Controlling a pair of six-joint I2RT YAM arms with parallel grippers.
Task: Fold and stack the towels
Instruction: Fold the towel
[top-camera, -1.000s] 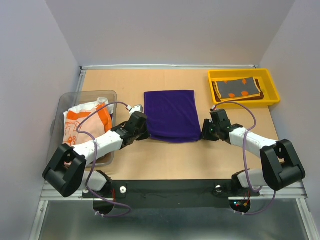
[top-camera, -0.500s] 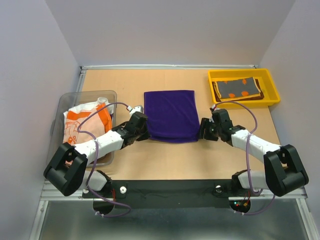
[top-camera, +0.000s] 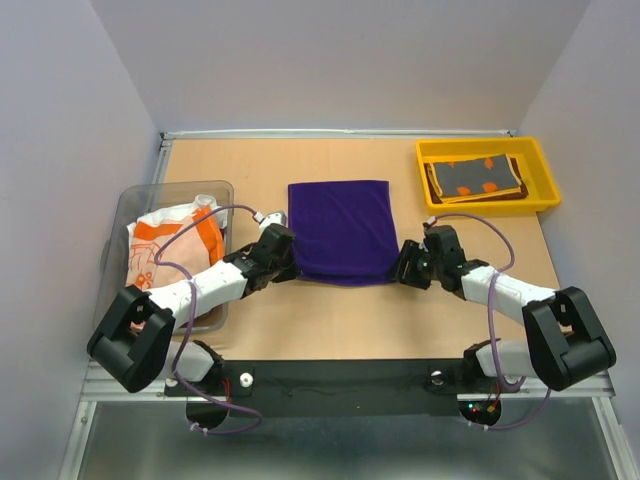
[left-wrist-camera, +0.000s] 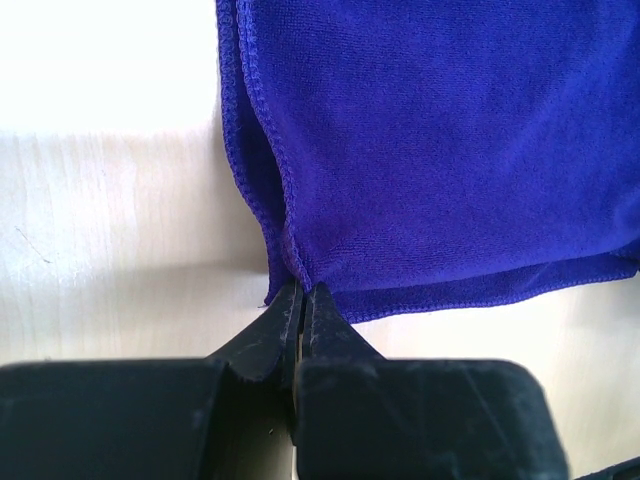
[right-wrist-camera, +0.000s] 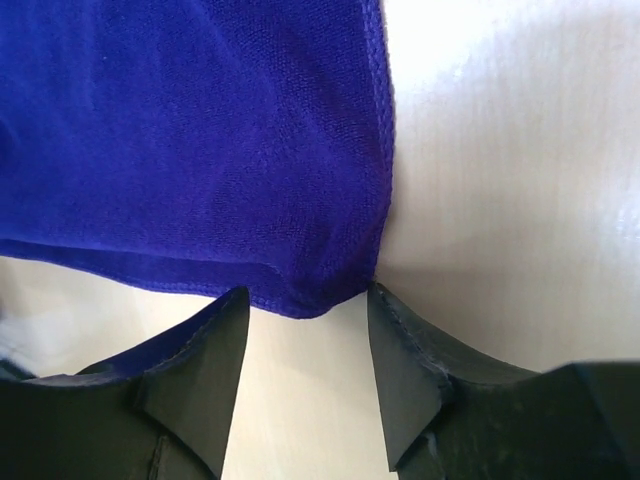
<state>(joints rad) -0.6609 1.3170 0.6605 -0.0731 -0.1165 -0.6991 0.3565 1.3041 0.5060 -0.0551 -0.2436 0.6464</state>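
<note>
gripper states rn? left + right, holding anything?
Left gripper: closed, pinching the near left corner of the purple towel.
Right gripper: open, straddling the towel's near right corner, not gripping it.

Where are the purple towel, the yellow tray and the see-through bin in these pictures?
purple towel (top-camera: 342, 228), overhead view, middle of the cloth.
yellow tray (top-camera: 537, 160), overhead view, its right rim.
clear bin (top-camera: 170, 192), overhead view, its far rim.
</note>
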